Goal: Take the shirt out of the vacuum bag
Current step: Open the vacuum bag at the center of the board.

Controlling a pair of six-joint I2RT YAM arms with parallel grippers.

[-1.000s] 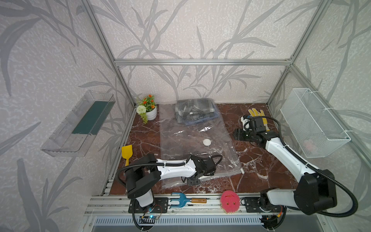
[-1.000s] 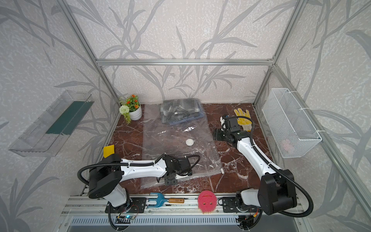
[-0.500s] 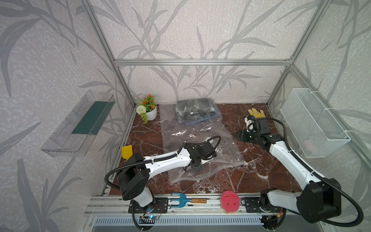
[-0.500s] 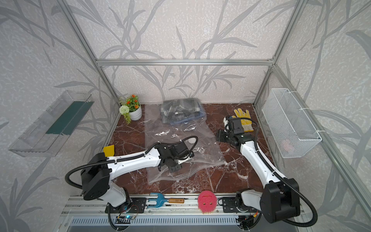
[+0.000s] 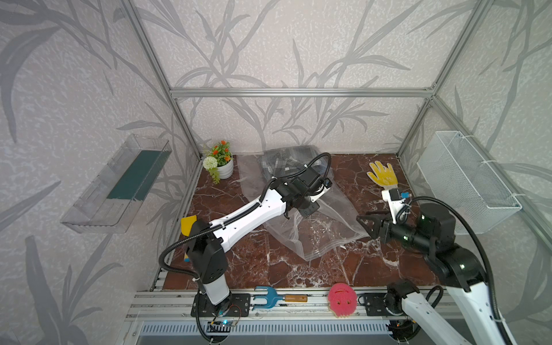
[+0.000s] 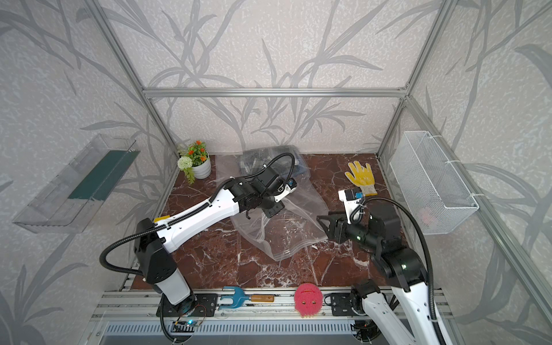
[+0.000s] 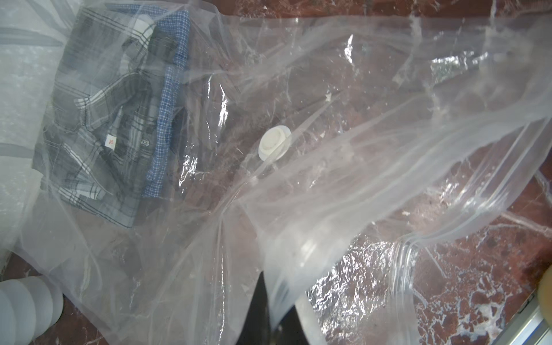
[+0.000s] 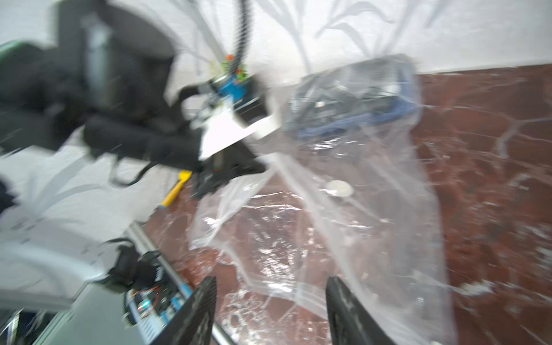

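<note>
**A:** Left gripper [image 5: 307, 209], state?

**B:** Jaws closed on a fold of the vacuum bag [image 5: 325, 230], with the film bunched and lifted off the marble table [image 5: 239, 263]. In its wrist view both dark finger [image 7: 258, 307] tips show; the rest is veiled by plastic.

**A:** Right gripper [image 5: 365, 225]?

**B:** Jaws apart, gripping nothing, just beside the bag's right edge. I cannot tell whether it touches the film. Its wrist view is smeared with blur.

**A:** The shirt [image 5: 280, 164]?

**B:** One, grey plaid with a blue check lining, folded. It sits inside the bag at the far end, near the back wall. From above, the left arm covers part of it. One size tag [image 7: 110, 142] reads XL.

**A:** Bag fittings?

**B:** One round white valve disc [image 7: 274, 143], not to be made out in either top view. One zip-seal edge [image 7: 466, 209] at the near end.

**A:** Loose items?

**B:** One yellow work glove [image 5: 383, 176], one potted plant [image 5: 222, 167], one blue hand fork [image 5: 268, 300] and one pink sponge [image 5: 342, 299]. One yellow scoop [image 5: 188, 224] is half behind the left arm.

**A:** Containers?

**B:** Two besides the bag. The wire basket [image 6: 433, 179] on the right wall holds something pale pink [image 6: 427, 215], too faint to name. The clear wall tray [image 5: 98, 212] on the left holds one dark green panel [image 5: 134, 176].
</note>
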